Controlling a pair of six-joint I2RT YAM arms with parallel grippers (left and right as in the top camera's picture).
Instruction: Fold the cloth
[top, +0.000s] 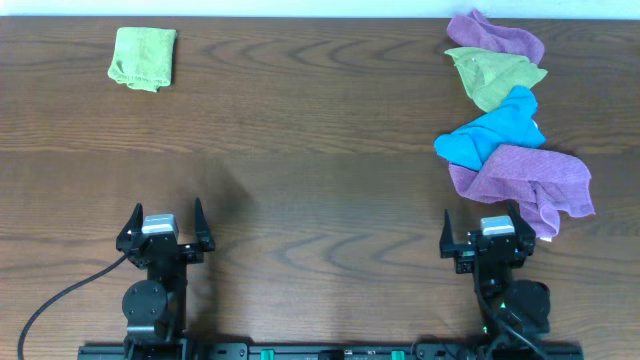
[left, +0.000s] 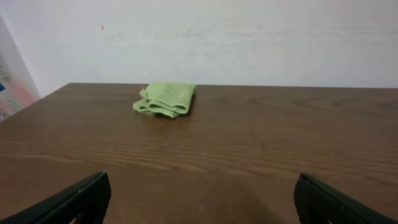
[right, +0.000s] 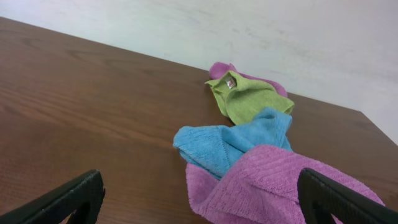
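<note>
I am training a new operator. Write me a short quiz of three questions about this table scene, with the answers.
1. True or false: the left end effector and the right end effector are both open and empty.
2. How many cloths show in the heap of crumpled microfibre cloths?
3. Which cloth lies nearest the right end effector? A) bright blue cloth B) large purple cloth C) olive-green cloth
Key: 1 true; 2 four; 3 B.

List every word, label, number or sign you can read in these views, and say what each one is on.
No legible text in any view.
Small pale tag on the crumpled olive-green cloth: too small and blurred to read.
Colourful patch at the left edge of the left wrist view: blurred, no letters can be made out.
</note>
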